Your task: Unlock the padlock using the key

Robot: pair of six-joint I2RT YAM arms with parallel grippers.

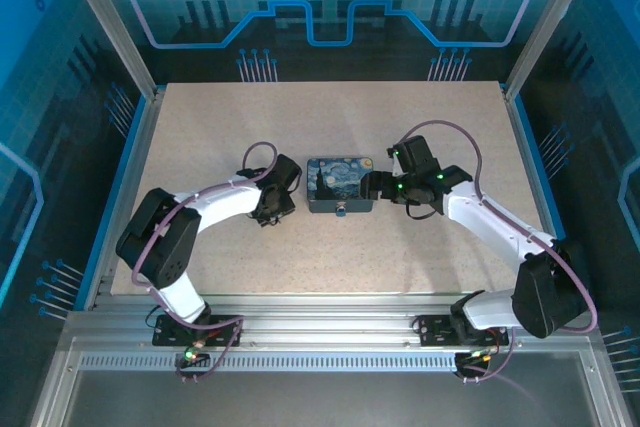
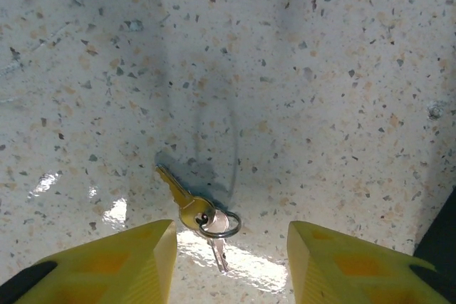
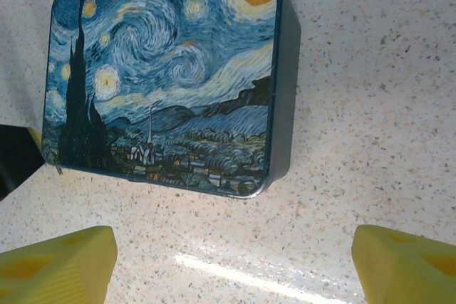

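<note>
Two small keys on one ring lie flat on the speckled table in the left wrist view: a brass key (image 2: 178,196) and a silver key (image 2: 218,241). My left gripper (image 2: 231,265) hangs over them, open, its yellow fingers (image 2: 135,261) on either side and touching neither key. From above, my left gripper (image 1: 272,207) sits just left of the night-sky box (image 1: 340,185). A tiny greyish bit at the box's front edge looks like the padlock (image 1: 341,212). My right gripper (image 1: 373,187) is at the box's right side, open and holding nothing.
The right wrist view has the painted box (image 3: 164,76) lying flat ahead of my right gripper (image 3: 231,268), with bare table (image 3: 356,140) between them. Blue frame rails (image 1: 120,177) border the table's sides. A metal rail (image 1: 320,332) runs along the near edge.
</note>
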